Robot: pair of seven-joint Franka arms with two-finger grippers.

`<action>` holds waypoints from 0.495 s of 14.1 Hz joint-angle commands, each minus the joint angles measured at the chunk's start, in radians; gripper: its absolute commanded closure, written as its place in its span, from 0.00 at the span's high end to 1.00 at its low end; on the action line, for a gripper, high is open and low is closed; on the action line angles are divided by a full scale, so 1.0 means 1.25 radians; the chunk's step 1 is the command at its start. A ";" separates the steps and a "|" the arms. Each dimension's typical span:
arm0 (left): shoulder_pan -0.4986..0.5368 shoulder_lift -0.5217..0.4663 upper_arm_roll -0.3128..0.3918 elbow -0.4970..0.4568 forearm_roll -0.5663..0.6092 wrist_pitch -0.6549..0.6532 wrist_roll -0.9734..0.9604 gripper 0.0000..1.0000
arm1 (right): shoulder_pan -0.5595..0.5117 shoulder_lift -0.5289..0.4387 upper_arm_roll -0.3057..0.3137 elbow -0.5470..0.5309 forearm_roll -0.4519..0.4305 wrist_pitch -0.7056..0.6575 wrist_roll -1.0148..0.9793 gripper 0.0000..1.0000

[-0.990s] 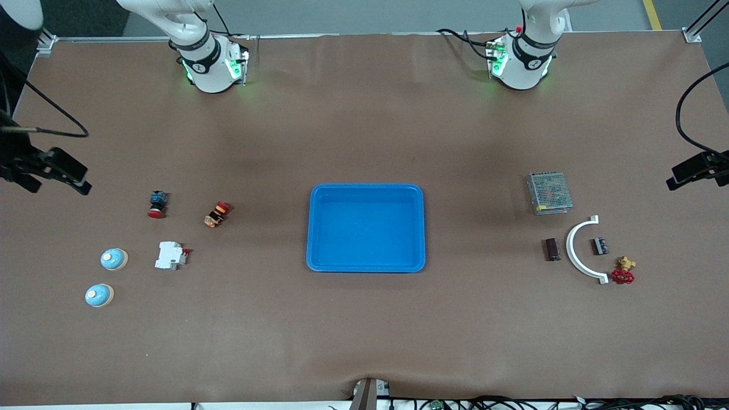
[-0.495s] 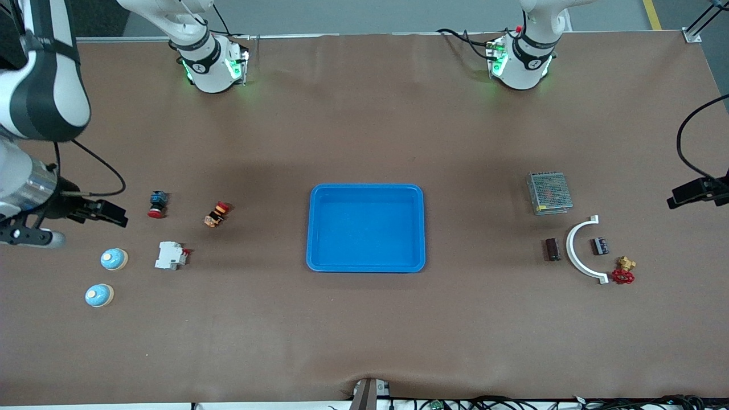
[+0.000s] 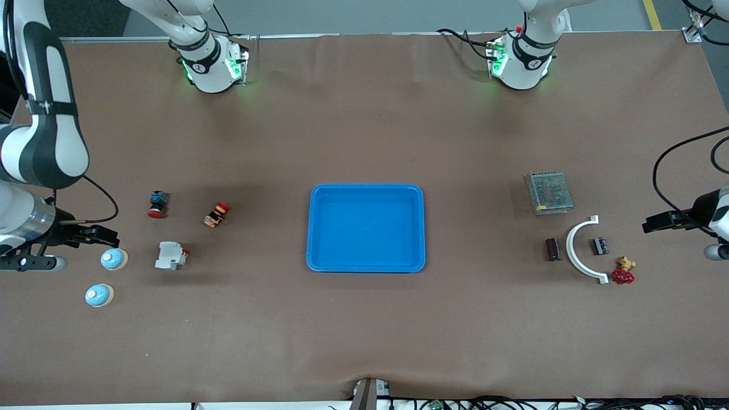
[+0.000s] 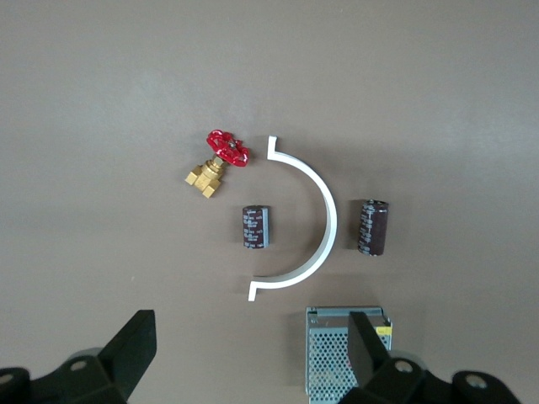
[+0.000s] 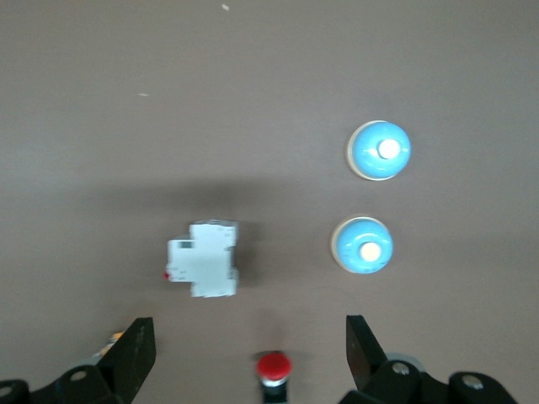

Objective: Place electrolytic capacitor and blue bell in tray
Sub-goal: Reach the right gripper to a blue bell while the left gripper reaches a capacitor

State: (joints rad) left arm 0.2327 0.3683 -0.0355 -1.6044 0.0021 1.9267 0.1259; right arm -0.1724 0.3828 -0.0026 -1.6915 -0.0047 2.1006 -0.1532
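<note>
The blue tray [image 3: 319, 228] lies empty mid-table. Two blue bells [image 3: 114, 259] [image 3: 99, 295] sit at the right arm's end and show in the right wrist view [image 5: 362, 245] [image 5: 380, 150]. A dark brown capacitor [image 3: 552, 249] [image 4: 371, 226] and a shorter black capacitor [image 3: 600, 246] [image 4: 256, 226] lie at the left arm's end. My right gripper [image 5: 248, 358] is open and empty, high over the red push button [image 5: 274, 368]. My left gripper [image 4: 251, 353] is open and empty, high over the table beside the mesh box [image 4: 347, 362].
A white arc piece [image 3: 578, 250] curves round the black capacitor, with a red-handled brass valve [image 3: 623, 272] beside it. A grey mesh box [image 3: 548, 192] lies farther from the front camera. A white breaker [image 3: 170, 255], a red button [image 3: 157, 204] and an orange switch [image 3: 216, 213] lie near the bells.
The right arm has swung in from the table's edge to over the bells and buttons. The left hand has come in toward the capacitors. Nothing on the table has moved.
</note>
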 commanded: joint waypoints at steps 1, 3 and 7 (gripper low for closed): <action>0.005 0.028 -0.004 0.006 0.003 0.021 -0.010 1.00 | -0.034 0.045 0.011 0.008 -0.008 0.029 -0.015 1.00; 0.003 0.038 -0.002 0.005 0.004 0.023 -0.014 1.00 | -0.060 0.079 0.011 0.008 -0.013 0.064 -0.036 1.00; -0.006 0.069 -0.008 -0.011 0.011 0.085 -0.114 1.00 | -0.096 0.160 0.011 0.008 -0.013 0.178 -0.101 1.00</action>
State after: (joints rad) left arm 0.2261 0.4390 -0.0399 -1.6061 0.0021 1.9952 0.0287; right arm -0.2653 0.5394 -0.0050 -1.6944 -0.0065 2.2803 -0.2504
